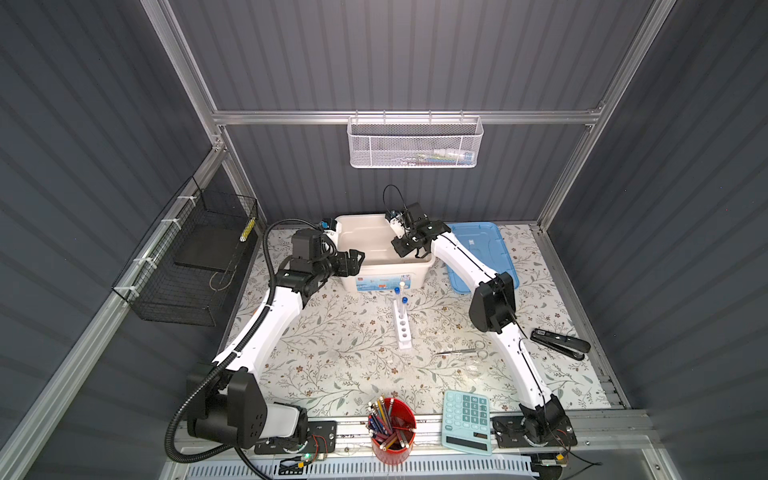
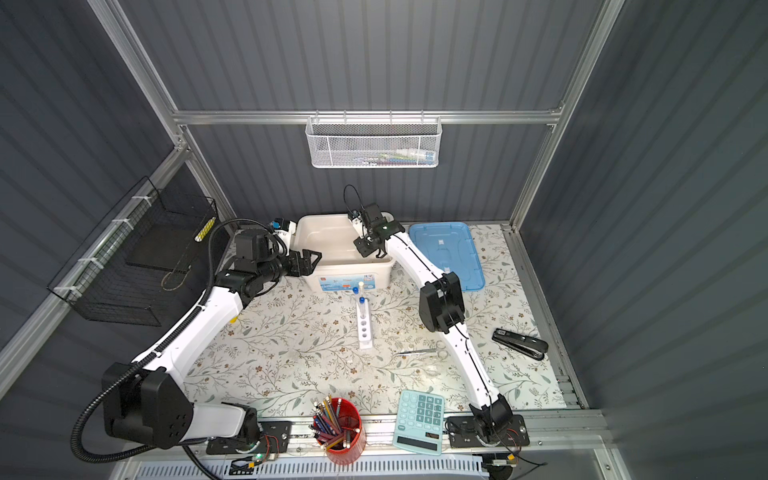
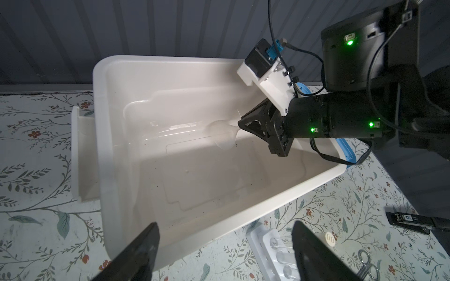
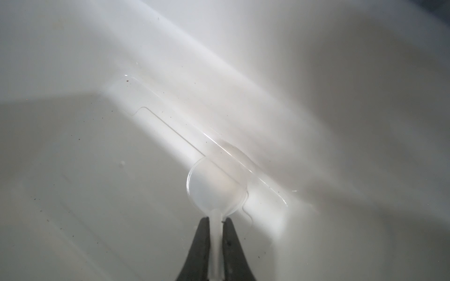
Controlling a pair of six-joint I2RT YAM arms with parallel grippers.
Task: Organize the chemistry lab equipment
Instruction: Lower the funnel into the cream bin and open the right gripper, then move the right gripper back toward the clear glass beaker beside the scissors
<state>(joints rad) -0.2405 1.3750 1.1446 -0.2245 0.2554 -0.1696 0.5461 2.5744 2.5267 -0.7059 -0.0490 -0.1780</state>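
Left wrist view: the left gripper (image 3: 225,233), cut off by the frame edge, is held spread at the left rim of the white plastic tub (image 3: 102,146). Farther right, inside the tub, the small clear funnel (image 4: 214,192), barely discernible, is pinched by its stem in the right gripper (image 4: 216,233).

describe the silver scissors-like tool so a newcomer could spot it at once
On the floral table, look between the narrow white rack and the black stapler. The silver scissors-like tool lies flat there. It alone is thin shiny metal with two finger rings at one end.
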